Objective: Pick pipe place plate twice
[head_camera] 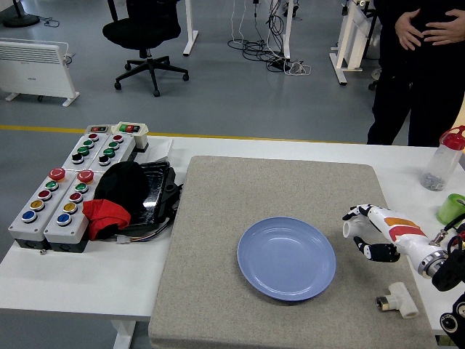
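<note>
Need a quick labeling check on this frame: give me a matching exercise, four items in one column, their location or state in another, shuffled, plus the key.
Items:
1. blue plate
2. white pipe fitting
3. right hand
4. clear bottle with red cap

Place or state:
A. lying on the mat near its front right corner
B. standing at the table's far right edge
C. empty, mid-mat
D. holding a white pipe piece just right of the plate

Pairs: 1-C, 2-A, 3-D, 4-B

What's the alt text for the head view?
The robot's right hand holds a white pipe piece just right of an empty blue plate on a grey mat. A second pipe fitting lies nearer.
</note>
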Controlling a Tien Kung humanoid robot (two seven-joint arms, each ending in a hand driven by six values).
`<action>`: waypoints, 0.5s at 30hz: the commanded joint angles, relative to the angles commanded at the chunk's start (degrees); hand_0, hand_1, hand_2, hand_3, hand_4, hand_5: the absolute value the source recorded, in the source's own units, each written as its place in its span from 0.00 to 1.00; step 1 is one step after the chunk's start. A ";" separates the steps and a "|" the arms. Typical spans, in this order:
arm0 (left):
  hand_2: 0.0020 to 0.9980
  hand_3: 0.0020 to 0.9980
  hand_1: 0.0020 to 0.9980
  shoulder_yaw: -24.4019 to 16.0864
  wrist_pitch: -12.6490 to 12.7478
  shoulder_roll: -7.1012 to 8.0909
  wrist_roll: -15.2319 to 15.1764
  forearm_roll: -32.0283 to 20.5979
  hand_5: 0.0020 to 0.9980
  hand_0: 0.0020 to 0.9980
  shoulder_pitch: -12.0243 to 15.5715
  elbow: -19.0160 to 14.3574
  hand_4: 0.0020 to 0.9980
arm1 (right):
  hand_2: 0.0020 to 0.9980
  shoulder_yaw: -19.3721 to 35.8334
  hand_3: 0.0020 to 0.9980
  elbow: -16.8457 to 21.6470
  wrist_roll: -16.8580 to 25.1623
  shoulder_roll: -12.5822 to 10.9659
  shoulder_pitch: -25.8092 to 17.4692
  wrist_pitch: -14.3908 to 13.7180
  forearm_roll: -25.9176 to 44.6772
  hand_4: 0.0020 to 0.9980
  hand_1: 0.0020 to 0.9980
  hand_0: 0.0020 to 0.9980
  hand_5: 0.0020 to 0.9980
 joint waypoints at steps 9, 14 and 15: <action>0.72 0.66 0.75 0.93 0.14 0.02 -0.38 -1.86 1.00 0.71 -0.34 0.09 0.40 | 0.56 -4.51 0.61 6.31 0.52 1.22 2.43 0.15 2.92 0.37 0.50 0.40 0.00; 0.72 0.66 0.75 1.27 0.21 0.01 -0.46 -2.61 1.00 0.71 -0.59 0.09 0.40 | 0.56 -9.72 0.61 6.53 0.50 2.15 5.71 0.52 4.25 0.37 0.53 0.48 0.00; 0.72 0.66 0.75 1.34 0.22 0.01 -0.46 -2.74 1.00 0.71 -0.64 0.09 0.40 | 0.56 -11.50 0.61 6.15 0.52 2.46 6.65 0.57 4.45 0.37 0.53 0.48 0.00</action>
